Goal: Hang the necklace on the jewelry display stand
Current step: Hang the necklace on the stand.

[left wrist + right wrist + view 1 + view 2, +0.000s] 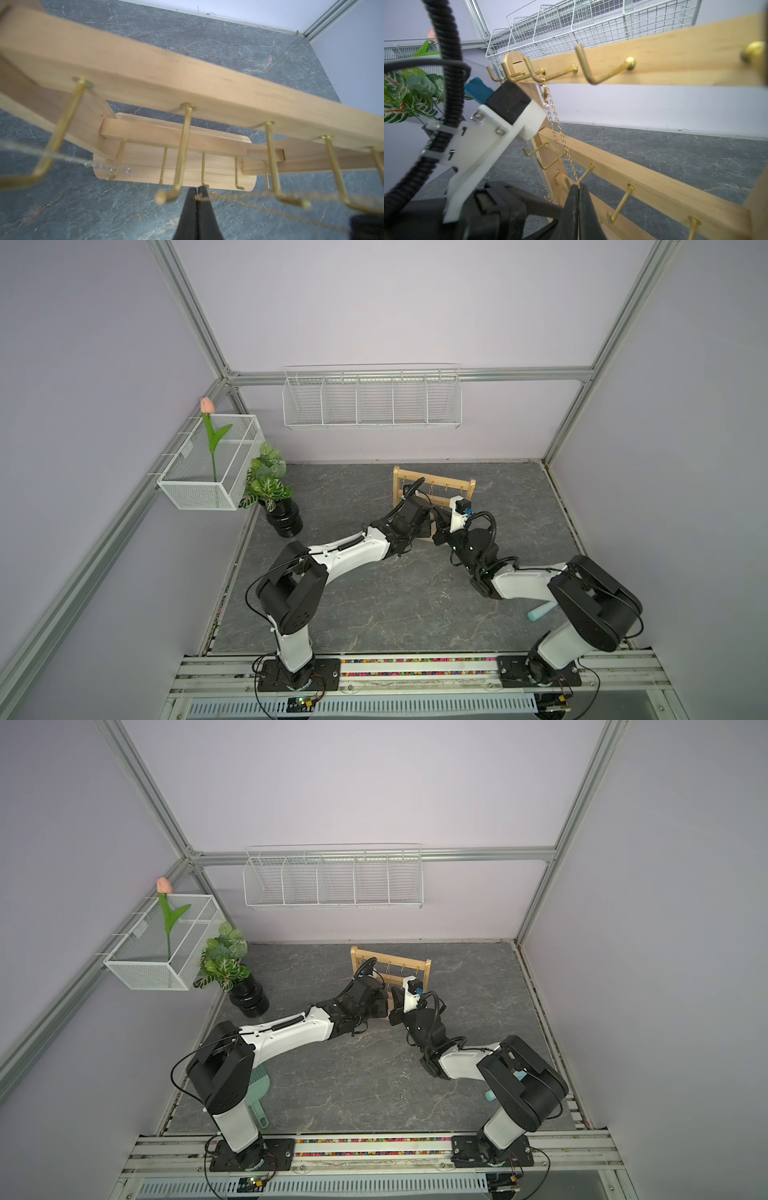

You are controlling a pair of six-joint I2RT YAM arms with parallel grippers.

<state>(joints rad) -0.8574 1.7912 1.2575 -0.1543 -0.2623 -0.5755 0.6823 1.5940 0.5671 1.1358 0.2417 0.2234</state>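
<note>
Left pincer [199,190]: clamped tight, no gap between the black fingers, thin gold chain nipped right at the tips.
Right pincer [578,187]: shut too, tips closed on two strands of the same chain, just beside a middle-rail hook.
Necklace [556,122]: clasp end looped over a top-rail hook [530,67] near the rounded post, then ran taut down to the Right pincer. From the Left pincer, trailed off sideways under the top-rail hooks, blurred there.
Jewelry display stand [432,483]: stood upright toward the back middle of the desk, skewed to the back wall, both wrists crowded against its hook side.
Desk [374,605]: broad bare stretch of grey marbled top in front, between the two arms. More open surface beyond the stand on the right arm's side, out to the wall.
Back edge: only a narrow strip between stand and wall, with a wire basket [372,402] mounted on the wall above.
Left side: potted plant [268,483] well apart from the stand, tucked under a mesh basket [208,477] holding a tulip.
Right elbow: teal item [540,611] lay on the desk just beside it, partly hidden.
</note>
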